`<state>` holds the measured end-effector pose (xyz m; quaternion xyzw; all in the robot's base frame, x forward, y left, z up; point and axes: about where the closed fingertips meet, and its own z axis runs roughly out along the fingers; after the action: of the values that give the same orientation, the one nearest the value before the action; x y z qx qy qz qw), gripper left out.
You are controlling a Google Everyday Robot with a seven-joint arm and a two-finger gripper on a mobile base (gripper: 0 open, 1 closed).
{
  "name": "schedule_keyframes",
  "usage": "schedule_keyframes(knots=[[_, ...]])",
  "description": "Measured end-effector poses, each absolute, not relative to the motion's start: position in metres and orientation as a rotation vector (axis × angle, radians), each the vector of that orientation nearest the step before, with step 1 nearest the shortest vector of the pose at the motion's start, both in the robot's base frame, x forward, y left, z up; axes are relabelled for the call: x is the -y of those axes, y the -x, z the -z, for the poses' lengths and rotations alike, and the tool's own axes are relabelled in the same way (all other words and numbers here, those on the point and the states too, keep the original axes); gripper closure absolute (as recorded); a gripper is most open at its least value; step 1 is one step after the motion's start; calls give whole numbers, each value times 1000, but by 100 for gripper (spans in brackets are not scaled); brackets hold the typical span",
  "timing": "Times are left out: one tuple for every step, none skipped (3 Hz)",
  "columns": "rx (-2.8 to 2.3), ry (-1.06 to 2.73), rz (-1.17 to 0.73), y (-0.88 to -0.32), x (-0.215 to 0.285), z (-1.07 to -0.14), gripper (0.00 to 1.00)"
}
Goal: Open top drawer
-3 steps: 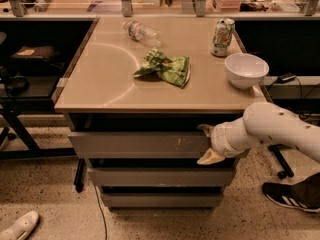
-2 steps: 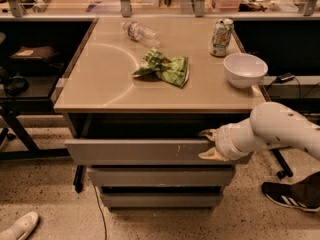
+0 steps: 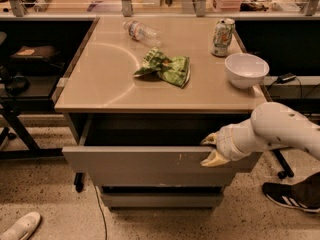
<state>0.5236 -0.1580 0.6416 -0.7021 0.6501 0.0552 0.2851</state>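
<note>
The top drawer (image 3: pixel 140 166) is a wide grey drawer under the tan table top, pulled partly out toward the camera. Its flat front has small pale scratch marks right of centre, and its inside lies in dark shadow. My gripper (image 3: pixel 210 149) is at the right part of the drawer front. One pale finger sits behind the front's top edge and the other in front of it, gripping that edge. The white arm (image 3: pixel 280 131) comes in from the right.
A narrower grey drawer front (image 3: pixel 160 199) shows below. On the table top (image 3: pixel 100 79) lie a plastic bottle (image 3: pixel 142 32), a green bag (image 3: pixel 167 68), a can (image 3: pixel 222 36) and a white bowl (image 3: pixel 246 70). A black cart (image 3: pixel 25 79) stands at the left. A white shoe lies on the floor.
The top drawer has slid out further toward the camera, and my gripper has moved with it on its front edge.
</note>
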Motion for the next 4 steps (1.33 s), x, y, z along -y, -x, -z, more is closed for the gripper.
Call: schedule_keyframes(knots=[[-1739,1878,-148,-524,158,-642,63],[-1730,1872,-193,-523,161,-640,40],[-1722,1886,-268,-484,175,-638,17],[-1719,1891,-280,-473,178,-639,19]])
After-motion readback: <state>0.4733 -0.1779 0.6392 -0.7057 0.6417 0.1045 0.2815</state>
